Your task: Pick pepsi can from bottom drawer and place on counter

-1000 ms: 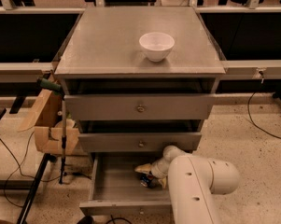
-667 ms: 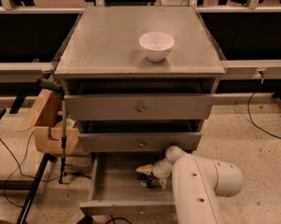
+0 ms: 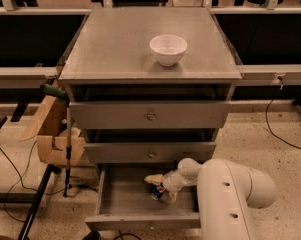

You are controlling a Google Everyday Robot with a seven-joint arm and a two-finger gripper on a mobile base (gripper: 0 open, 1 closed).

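Since a moment ago the white arm has slid rightward. It bends down from its elbow, and the gripper stays inside the bottom drawer, at the pepsi can on the drawer floor. It is open and does not grip the can.

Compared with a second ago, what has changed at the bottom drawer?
The arm has shifted its elbow a little to the right. The gripper stays down in the open bottom drawer, right at the can. The can, the bowl and the counter are as they were.
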